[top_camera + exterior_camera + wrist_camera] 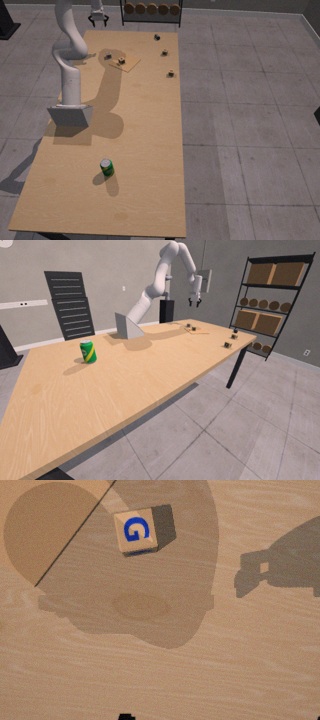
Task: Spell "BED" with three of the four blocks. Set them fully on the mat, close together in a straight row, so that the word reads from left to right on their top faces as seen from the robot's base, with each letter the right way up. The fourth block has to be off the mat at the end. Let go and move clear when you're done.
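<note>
My gripper point(99, 26) point(194, 306) point(222, 717) is open and empty, high above the table's far end. A block with a blue G on top point(108, 55) point(189, 325) point(137, 531) lies on the table just off the mat point(132, 63) point(202, 331) point(50, 535). Another block point(121, 60) point(193, 328) stands on the mat, near its edge; its top letter is too small to read. A third block point(164, 52) point(234, 336) and a fourth block point(171, 73) point(227, 344) stand off the mat, by the long table edge opposite the robot's base; their top letters are unreadable.
A small dark object point(157, 37) point(235, 331) lies near the far corner, beyond the third block. A green and yellow can point(107, 167) point(88, 351) stands on the other side of the robot's base, far from the mat. The arm's shadow falls across the mat area.
</note>
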